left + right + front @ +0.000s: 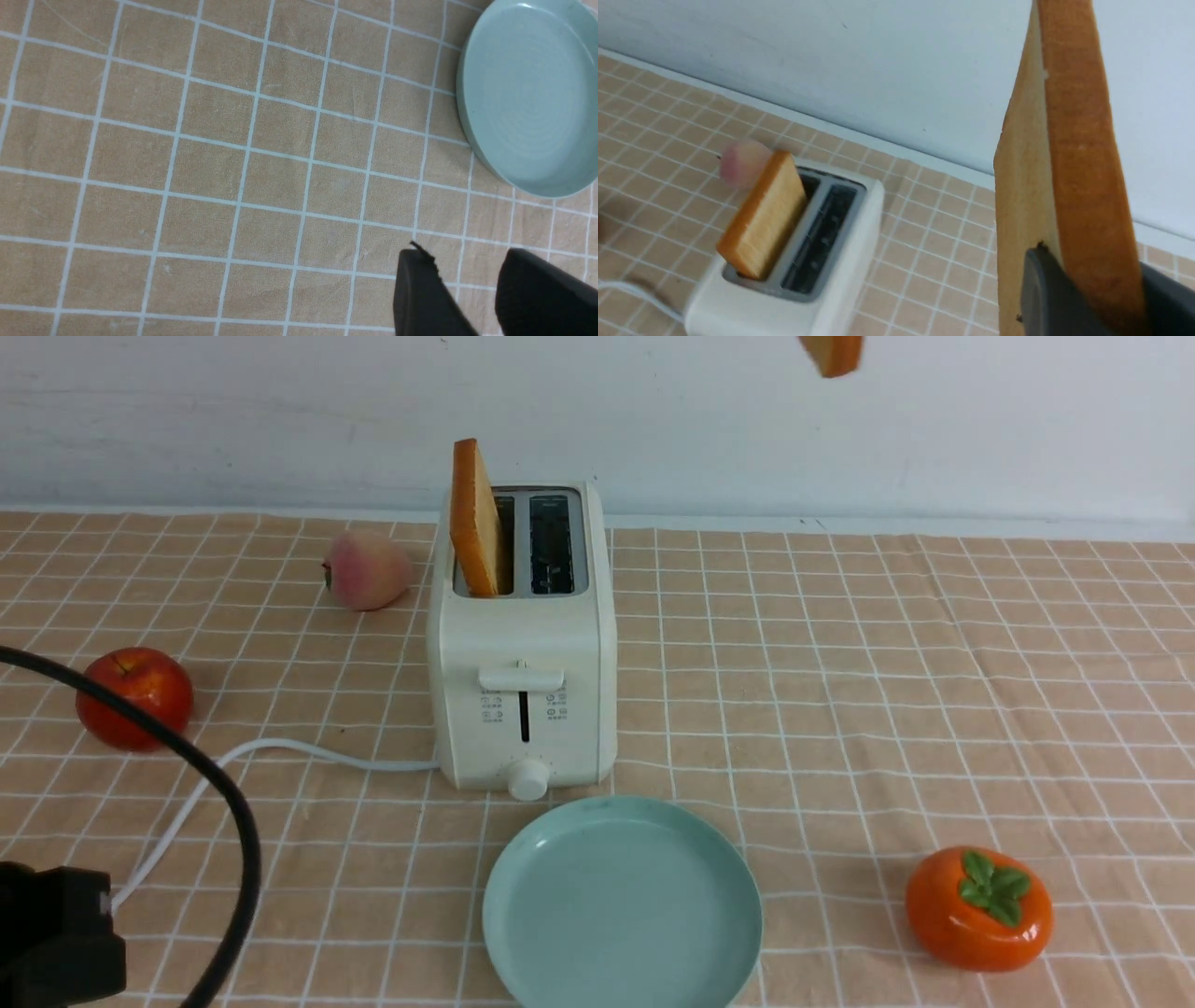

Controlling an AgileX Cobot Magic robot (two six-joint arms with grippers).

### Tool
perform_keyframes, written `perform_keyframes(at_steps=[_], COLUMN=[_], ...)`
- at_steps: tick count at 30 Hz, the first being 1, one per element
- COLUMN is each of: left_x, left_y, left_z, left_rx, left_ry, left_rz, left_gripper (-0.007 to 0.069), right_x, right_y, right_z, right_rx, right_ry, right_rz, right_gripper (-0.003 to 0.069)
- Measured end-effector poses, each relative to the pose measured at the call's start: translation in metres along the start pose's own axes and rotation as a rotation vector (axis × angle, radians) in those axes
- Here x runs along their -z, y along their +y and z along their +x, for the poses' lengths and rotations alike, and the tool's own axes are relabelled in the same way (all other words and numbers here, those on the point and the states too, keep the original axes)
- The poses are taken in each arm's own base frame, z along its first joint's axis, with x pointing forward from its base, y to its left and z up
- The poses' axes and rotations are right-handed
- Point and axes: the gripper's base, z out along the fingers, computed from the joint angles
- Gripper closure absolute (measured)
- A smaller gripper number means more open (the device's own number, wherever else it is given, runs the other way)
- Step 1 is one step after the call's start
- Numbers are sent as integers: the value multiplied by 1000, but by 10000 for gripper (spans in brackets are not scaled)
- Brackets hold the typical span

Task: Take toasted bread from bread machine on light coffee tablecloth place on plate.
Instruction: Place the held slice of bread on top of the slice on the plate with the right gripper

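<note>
The cream-white toaster [523, 644] stands mid-table on the checked tablecloth [840, 691], its right slot empty. One toast slice [476, 518] stands in its left slot, also seen in the right wrist view [763, 217]. My right gripper [1092, 280] is shut on the other toast slice [1064, 140], held high; only its lower corner [833, 353] shows at the front view's top edge. The teal plate [621, 905] lies empty in front of the toaster. My left gripper [467, 261] is open and empty over bare cloth beside the plate [528, 93].
A red apple [135, 698] sits at the left and a peach [367, 569] behind it beside the toaster. An orange persimmon [978, 907] sits front right. The toaster's white cord [280, 751] trails left. The left arm's black cable [201, 775] arcs at front left.
</note>
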Motion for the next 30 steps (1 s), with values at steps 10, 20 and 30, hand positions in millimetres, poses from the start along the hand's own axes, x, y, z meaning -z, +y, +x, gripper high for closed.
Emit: perform_keyframes(at_steps=[10,20,30], left_x=[0,0,0], left_y=[0,1,-1], left_z=[1,3,4], left_rx=[0,2,15], left_ry=[9,30,47], left_rz=[-4,-9,11], left_gripper=[386,386,386], right_x=[-36,-114,-148], right_y=[21,89,87], right_z=[124,211,229], right_rx=[-155,-357,-469], right_ry=[408,553,598], right_rz=[-89,-486,-484], right_gripper=[542,542,491])
